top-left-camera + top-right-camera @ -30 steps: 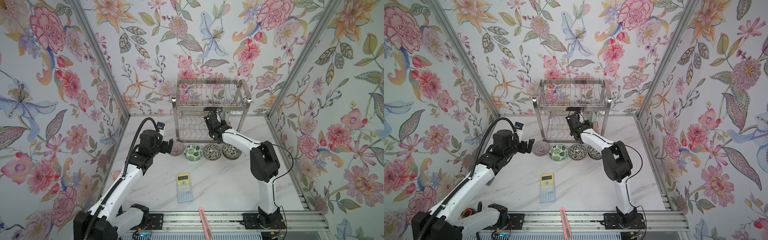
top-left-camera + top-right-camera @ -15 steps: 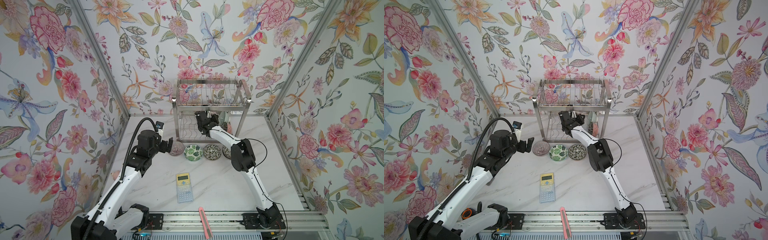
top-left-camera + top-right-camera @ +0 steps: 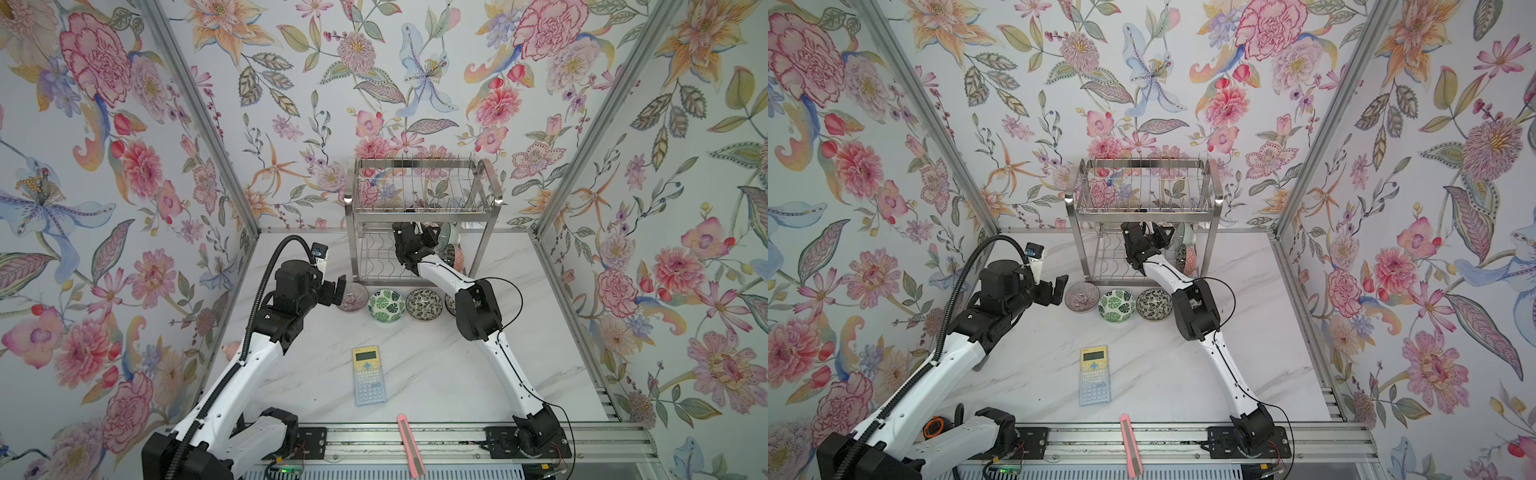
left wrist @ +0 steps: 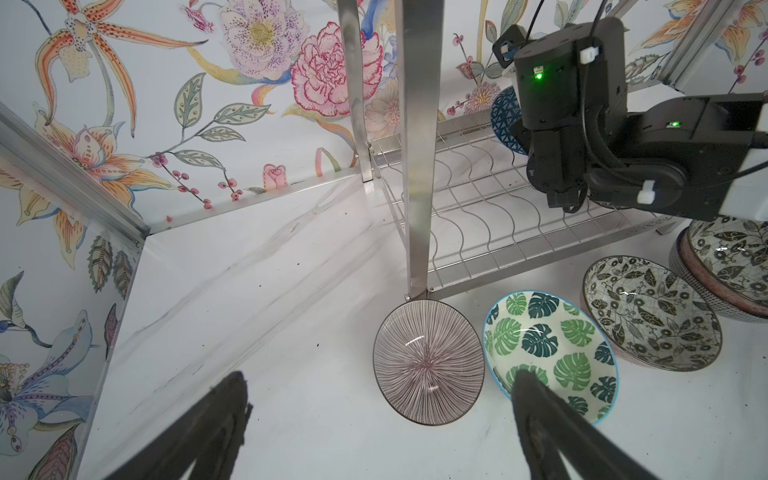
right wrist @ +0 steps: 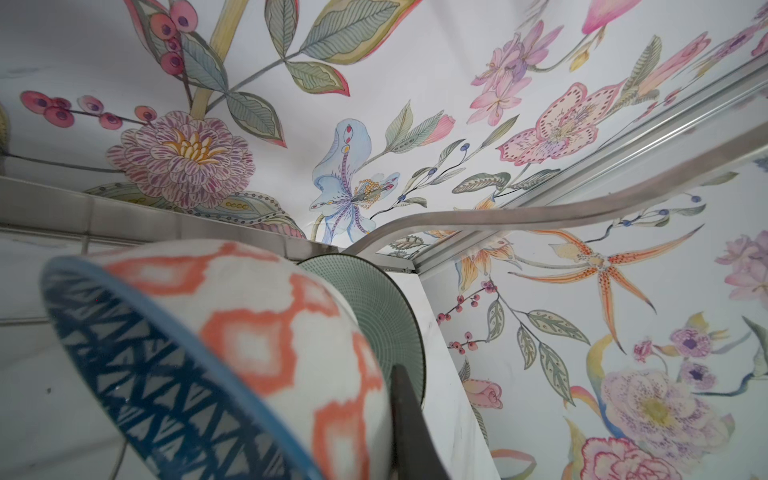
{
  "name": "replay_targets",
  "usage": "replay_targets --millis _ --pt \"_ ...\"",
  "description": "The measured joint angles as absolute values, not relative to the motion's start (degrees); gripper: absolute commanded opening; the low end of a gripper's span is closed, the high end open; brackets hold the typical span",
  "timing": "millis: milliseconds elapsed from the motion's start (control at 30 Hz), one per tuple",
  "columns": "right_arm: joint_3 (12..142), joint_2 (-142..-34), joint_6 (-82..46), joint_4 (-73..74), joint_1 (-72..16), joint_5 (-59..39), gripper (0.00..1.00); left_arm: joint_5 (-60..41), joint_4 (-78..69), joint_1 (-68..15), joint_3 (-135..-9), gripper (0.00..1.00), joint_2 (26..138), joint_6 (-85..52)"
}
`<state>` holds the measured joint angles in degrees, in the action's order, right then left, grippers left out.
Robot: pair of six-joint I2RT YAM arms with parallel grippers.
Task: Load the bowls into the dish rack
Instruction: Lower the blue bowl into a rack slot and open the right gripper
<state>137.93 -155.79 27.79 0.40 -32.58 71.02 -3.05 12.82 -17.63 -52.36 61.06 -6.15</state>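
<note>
Lying nearest on the marble tabletop [image 3: 436,374], a calculator [image 3: 368,376] fronts a row of bowls: pinkish bowl [image 3: 352,297], green leaf bowl [image 3: 387,305], black-white floral bowl [image 3: 424,304]. The left gripper [image 3: 336,291], jaws spread wide, hovers just beside the pinkish bowl. Farther back, the right gripper [image 3: 434,237], clamped on the blue triangle bowl [image 5: 166,374], reaches into the dish rack's [image 3: 415,212] lower tier beside a celadon bowl [image 5: 374,307].
</note>
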Motion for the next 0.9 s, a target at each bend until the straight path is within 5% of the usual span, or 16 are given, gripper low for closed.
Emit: replay_targets --millis 333,533,800,900 --pt "143.37 -160.09 32.14 2.22 -32.1 70.63 0.0 -3.07 12.82 -17.63 -52.36 0.99 61.06 -6.15" --pt "143.92 -160.09 29.06 -0.73 -32.08 68.25 0.23 -3.05 12.82 -17.63 -52.36 0.99 61.06 -6.15" --pt "141.12 -158.43 24.56 -3.44 -32.84 66.19 0.38 -3.07 12.82 -17.63 -52.36 0.99 61.06 -6.15" --pt "137.82 -155.76 23.33 -4.08 -33.04 65.54 0.6 -3.18 12.82 -17.63 -52.36 0.99 61.06 -6.15"
